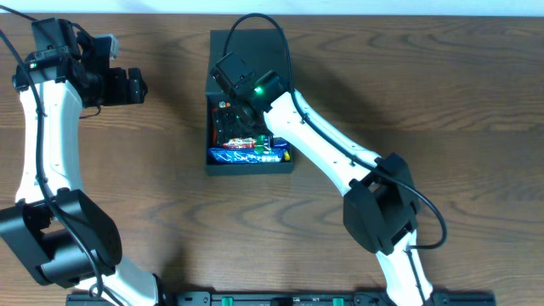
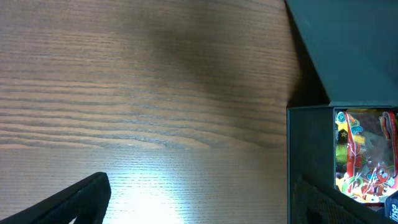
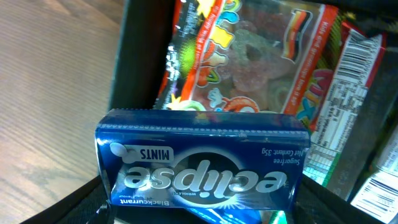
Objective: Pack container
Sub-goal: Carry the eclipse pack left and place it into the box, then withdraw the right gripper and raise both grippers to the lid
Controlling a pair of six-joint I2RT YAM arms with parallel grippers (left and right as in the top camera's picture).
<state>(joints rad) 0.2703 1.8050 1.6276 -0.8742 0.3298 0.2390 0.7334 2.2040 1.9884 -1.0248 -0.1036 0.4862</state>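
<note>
**Two pincers, one box, a pack of mints between my fingers**

Widest of all is the table (image 1: 408,76), brown wood with long streaky grain, and my left wrist view catches a pale glare on it that the overhead view does not.

On it, far of centre, sits the container (image 1: 251,167). It is a matte dark grey-green square cardboard box, and its flat lid (image 1: 225,47) is hinged open and lies back on the far side. From overhead I see the whole outline. My left wrist view catches only one corner wall (image 2: 308,162) and a slab of lid (image 2: 348,43).

My white right arm reaches into the box from above and hides much of the inside. Near the front wall the overhead view shows glossy blue packets (image 1: 246,155), their print too small to read.

My right wrist view gives the detail. There is a crinkly clear gummy bag (image 3: 261,62) with red, yellow and green print. Beside it is a packet with a white barcode panel (image 3: 357,74).

In front of both is a shiny blue rectangular mints pack (image 3: 202,165) with its lettering upside down. My right pincer (image 3: 202,196) is clamped on its two short ends, and a dark finger shows at each lower corner.

My left pincer (image 2: 199,199) hangs over bare table, well apart from the box. Its matte black fingers (image 2: 87,196) are spread wide with nothing between them.
</note>
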